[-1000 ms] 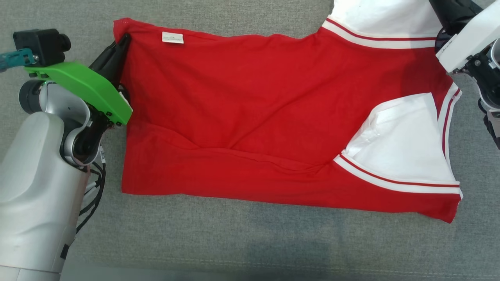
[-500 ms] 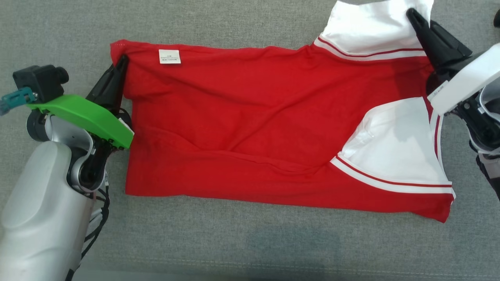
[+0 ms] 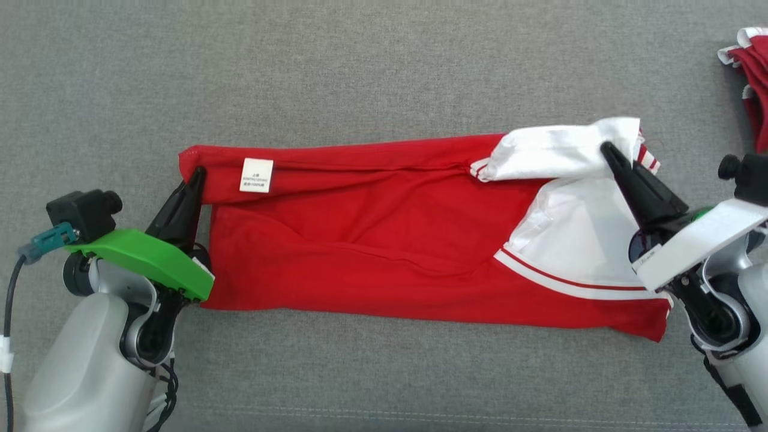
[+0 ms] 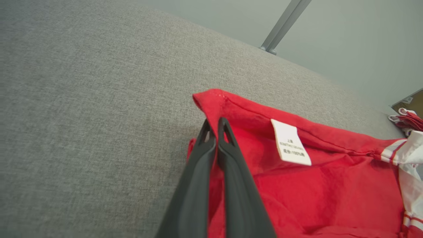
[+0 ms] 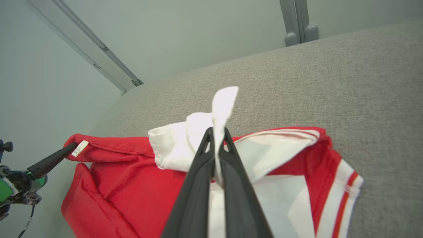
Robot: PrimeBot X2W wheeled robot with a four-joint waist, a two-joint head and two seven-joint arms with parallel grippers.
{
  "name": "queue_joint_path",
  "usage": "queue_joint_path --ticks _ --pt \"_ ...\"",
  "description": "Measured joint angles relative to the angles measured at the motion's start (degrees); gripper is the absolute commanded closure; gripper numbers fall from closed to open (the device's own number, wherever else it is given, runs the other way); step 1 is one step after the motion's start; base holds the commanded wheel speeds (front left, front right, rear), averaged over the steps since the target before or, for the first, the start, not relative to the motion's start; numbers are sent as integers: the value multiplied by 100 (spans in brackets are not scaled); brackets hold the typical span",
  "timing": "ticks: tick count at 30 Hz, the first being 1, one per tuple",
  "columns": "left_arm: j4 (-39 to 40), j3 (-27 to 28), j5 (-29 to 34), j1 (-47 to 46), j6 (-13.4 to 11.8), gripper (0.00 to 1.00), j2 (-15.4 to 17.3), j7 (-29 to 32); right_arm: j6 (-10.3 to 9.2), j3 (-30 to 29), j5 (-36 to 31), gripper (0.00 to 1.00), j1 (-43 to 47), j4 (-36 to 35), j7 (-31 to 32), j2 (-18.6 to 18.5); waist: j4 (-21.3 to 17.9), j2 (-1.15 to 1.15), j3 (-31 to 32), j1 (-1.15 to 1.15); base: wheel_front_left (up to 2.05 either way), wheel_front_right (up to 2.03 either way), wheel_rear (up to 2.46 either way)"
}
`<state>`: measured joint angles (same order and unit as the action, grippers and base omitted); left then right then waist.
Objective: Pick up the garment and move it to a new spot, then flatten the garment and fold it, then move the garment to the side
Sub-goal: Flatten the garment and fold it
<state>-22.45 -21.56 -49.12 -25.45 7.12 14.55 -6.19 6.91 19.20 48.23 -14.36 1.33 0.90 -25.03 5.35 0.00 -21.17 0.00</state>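
Garment (image 3: 384, 240) spans from left gripper (image 3: 197, 173) to right gripper (image 3: 605, 147), both clamped.

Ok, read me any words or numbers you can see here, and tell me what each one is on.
"100%", with characters around it that are too small to make out: last line of the white label sewn on the red garment. The label's upper lines are too small to read.
White sticker on the right arm: the print is too blurred to read.

Matt red-and-white cloth garment (image 3: 384, 240) on rough grey woven upholstery (image 3: 360, 72)
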Motion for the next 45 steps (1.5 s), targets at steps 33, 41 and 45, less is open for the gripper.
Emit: queue_joint_path --ticks 33,41,45 --pt "288 127 -274 935 -5 100 236 -102 -247 310 -304 100 1535 -756 -575 68 -398 0 592 0 0 0 0" --pt "266 73 -267 1058 -8 100 271 -91 -257 536 -538 100 1675 -680 -532 -15 -457 0 666 0 0 0 0" --pt "254 -45 -261 1138 -8 72 270 -32 -298 579 -716 73 1673 -553 -478 -80 -466 0 661 0 0 0 0"
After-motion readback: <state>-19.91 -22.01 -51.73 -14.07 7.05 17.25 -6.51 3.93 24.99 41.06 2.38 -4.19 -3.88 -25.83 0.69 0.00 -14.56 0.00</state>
